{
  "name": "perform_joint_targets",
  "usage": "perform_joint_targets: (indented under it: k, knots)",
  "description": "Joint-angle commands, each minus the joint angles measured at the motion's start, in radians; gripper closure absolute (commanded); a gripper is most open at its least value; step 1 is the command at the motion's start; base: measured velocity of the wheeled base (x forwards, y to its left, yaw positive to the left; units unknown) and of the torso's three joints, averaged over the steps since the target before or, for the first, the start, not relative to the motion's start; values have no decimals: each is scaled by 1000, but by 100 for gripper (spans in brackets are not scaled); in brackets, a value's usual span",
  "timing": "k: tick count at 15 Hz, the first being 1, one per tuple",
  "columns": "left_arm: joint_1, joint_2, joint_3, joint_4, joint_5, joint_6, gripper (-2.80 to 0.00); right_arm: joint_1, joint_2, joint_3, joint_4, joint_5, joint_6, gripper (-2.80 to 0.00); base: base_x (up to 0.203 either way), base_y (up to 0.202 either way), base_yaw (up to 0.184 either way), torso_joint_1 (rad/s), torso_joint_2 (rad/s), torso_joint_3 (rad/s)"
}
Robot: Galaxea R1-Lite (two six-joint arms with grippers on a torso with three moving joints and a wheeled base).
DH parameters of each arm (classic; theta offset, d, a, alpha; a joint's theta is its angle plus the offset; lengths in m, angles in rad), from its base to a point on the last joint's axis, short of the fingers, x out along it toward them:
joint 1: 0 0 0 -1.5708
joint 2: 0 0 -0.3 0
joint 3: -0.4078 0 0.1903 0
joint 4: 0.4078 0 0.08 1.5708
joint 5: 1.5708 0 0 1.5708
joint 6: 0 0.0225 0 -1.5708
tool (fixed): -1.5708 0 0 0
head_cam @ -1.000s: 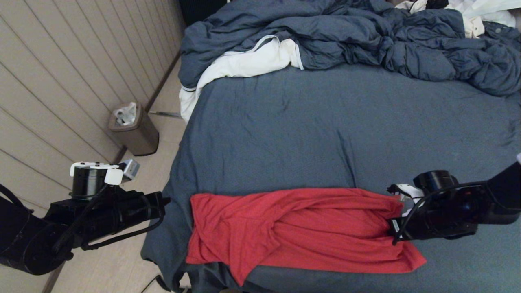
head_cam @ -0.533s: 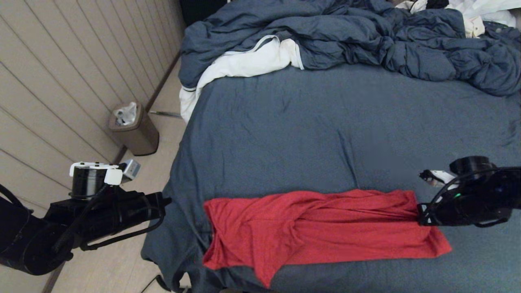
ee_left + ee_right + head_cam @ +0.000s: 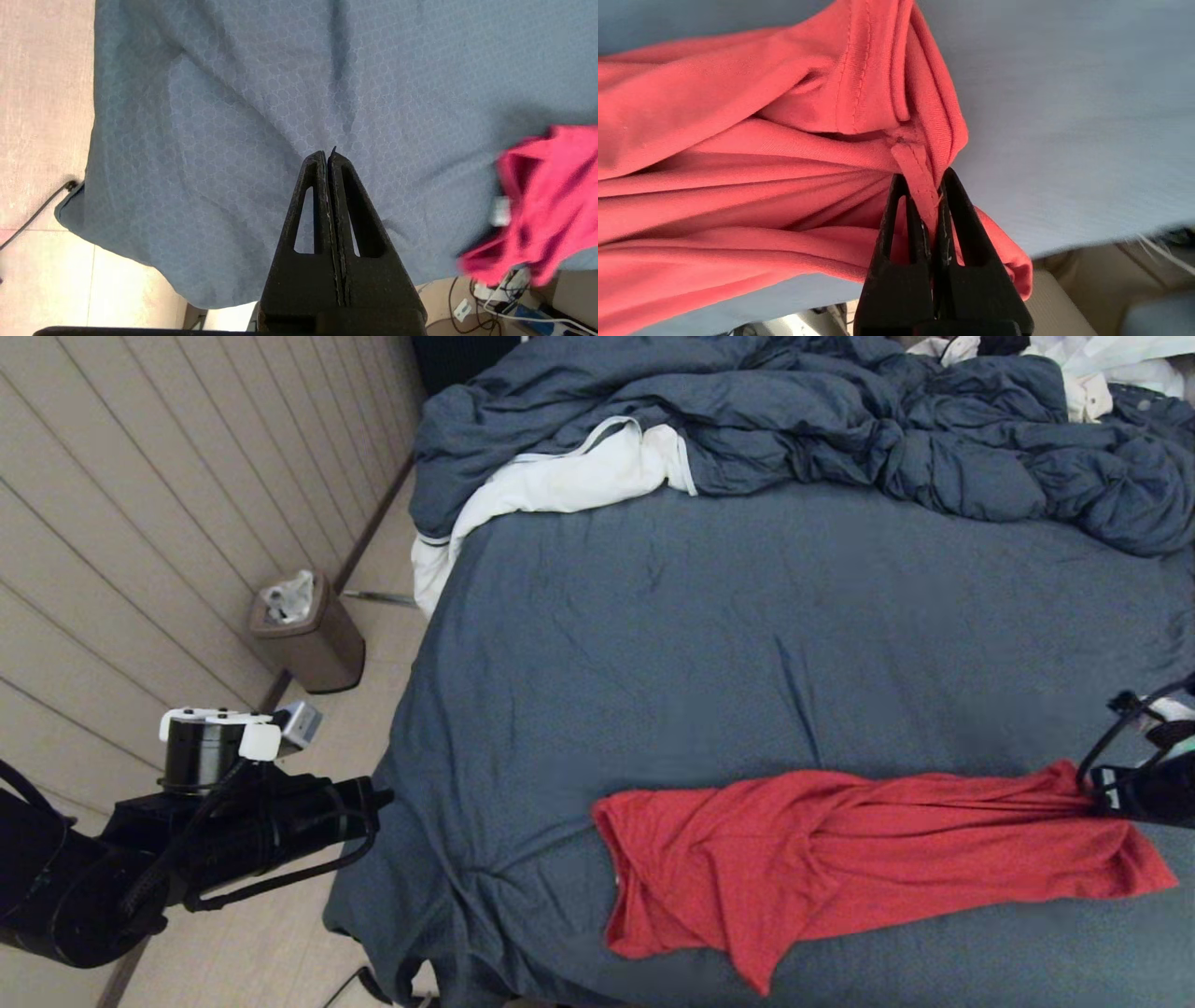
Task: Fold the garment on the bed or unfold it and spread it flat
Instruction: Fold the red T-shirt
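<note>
Your right gripper (image 3: pixel 924 186) pinches a hem of the red shirt (image 3: pixel 840 859), bunched along the bed's (image 3: pixel 700 644) near edge; left gripper (image 3: pixel 328 158) pressed together off the bedside; duvet (image 3: pixel 794 420) heaped beyond; no print visible

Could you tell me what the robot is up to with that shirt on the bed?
The right claw is shut on a hem of the bunched red T-shirt and has dragged it rightward across the bed over the last second. The left claw is shut and empty, parked at the bed's left edge. The shirt is neither folded nor flat yet.
</note>
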Motion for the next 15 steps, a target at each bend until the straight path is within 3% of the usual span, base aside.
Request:
perform_joint_targets:
  k: [1,5,8,12,15]
  knots:
    - [0,5,0,-5,-1,-3,0,-84,63,-101,37,2,-9,0,0,0,0,0,0,0]
    - [0,1,0,-5,-1,-3,0,-196,116,-298,203,6,-17,0,0,0,0,0,0,0]
    - [0,-7,2,-5,-1,-4,0,-158,8,-317,379,90,-9,0,0,0,0,0,0,0]
    - [0,-8,2,-3,-1,-4,0,126,-173,-297,567,169,36,0,0,0,0,0,0,0]
    - [0,-11,2,-3,-1,-4,0,391,-264,-253,609,179,120,0,0,0,0,0,0,0]
